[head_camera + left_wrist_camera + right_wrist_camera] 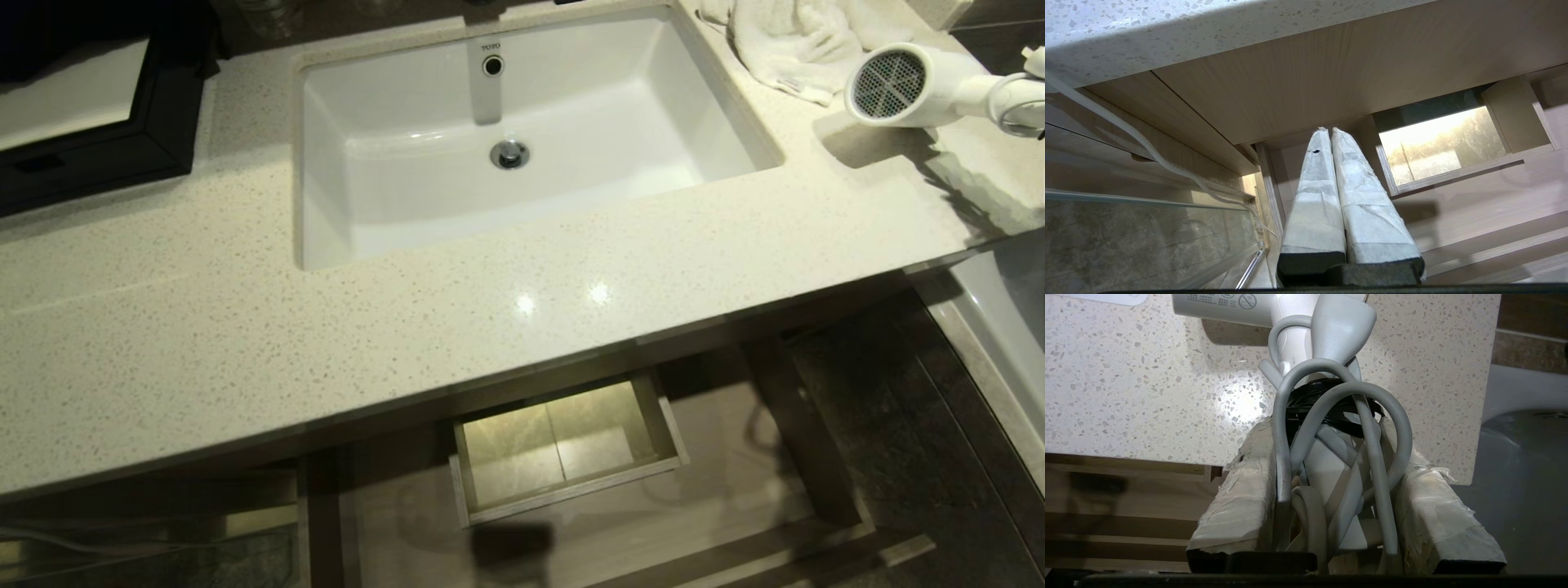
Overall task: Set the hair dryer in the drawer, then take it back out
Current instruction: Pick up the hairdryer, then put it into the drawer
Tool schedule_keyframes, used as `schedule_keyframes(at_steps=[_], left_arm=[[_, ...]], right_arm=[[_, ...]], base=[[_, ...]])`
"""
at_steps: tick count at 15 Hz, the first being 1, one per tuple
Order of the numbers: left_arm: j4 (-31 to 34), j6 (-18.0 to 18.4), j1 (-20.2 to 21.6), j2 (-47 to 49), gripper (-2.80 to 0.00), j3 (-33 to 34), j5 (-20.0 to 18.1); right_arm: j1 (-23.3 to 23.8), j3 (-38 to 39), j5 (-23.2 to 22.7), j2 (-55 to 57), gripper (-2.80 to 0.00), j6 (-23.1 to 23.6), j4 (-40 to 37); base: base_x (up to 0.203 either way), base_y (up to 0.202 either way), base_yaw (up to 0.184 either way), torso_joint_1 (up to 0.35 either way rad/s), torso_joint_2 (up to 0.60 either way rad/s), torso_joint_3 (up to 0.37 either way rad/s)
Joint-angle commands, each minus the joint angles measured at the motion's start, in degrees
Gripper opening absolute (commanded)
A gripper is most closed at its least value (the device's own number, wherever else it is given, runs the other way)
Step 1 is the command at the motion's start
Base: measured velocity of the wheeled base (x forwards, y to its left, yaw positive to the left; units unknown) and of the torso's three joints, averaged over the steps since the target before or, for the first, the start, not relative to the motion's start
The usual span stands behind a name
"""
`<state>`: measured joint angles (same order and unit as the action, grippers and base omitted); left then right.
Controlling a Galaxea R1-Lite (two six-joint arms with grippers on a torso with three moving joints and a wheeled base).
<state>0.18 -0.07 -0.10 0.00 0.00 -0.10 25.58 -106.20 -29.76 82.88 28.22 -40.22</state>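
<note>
Above, the hair dryer (922, 86) hangs just over the speckled countertop (245, 327) at its far right corner, grille facing the sink (522, 204), beside a white towel (784, 41). Right gripper (1331, 490): taped fingers (1241, 498) clamped on the handle and bundled cord (black tie visible). Below the counter edge the drawer (735, 457) stands pulled out, its boxed cutout (563, 445) lit. Left gripper (1329, 132): fingers pressed together, holding nothing, low beside the drawer.
</note>
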Motion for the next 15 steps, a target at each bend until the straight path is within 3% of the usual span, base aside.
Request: schedule_keyframes(at_steps=[1,7,12,15], left_arm=[[-0.01,-0.01,0.01,0.00,-2.80,0.00,0.01],[-0.01,-0.01,-0.05,0.00,-2.80,0.00,-0.05],[-0.01,-0.01,-0.01,0.00,-2.80,0.00,0.01],[-0.01,-0.01,-0.08,0.00,-2.80,0.00,0.01]], right_arm=[[0.00,0.03,-0.04,-1.94,-2.80,0.35,-0.21],[0.00,0.34,0.76,-6.05,-2.80,0.60,-3.16],[-0.28,4.95,7.74,-10.45,-2.80,0.70,-2.86],[-0.35,6.66,8.05,-12.12,-2.80,0.61,-2.85]], base=[[0.000,0.000,0.000,0.000,0.00,0.000],[0.000,0.000,0.000,0.000,0.00,0.000],[0.000,0.000,0.000,0.000,0.00,0.000],[0.000,0.000,0.000,0.000,0.00,0.000]])
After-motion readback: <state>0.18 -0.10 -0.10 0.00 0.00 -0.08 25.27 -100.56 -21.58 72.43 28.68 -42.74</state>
